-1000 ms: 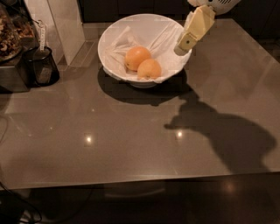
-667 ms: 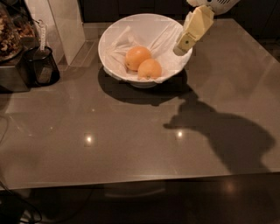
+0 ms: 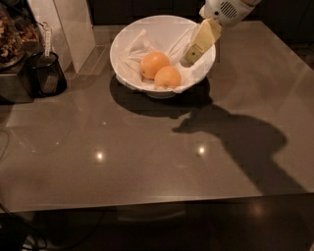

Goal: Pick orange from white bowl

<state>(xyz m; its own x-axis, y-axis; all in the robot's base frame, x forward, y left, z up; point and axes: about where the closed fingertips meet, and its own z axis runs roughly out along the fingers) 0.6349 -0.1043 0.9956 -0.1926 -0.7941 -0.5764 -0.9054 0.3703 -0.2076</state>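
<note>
Legible text, labels, brands, numbers, signs: none can be read, whether on the white bowl (image 3: 119, 48), the desk (image 3: 147, 166) or the pincer (image 3: 188, 59), which hangs over the bowl's right inner side.

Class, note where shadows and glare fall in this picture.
Camera view: two small glare spots on the glossy table; the white bowl casts a dark shadow forward; the gripper, over the bowl's right rim, and its arm throw a broad shadow rightward.
</note>
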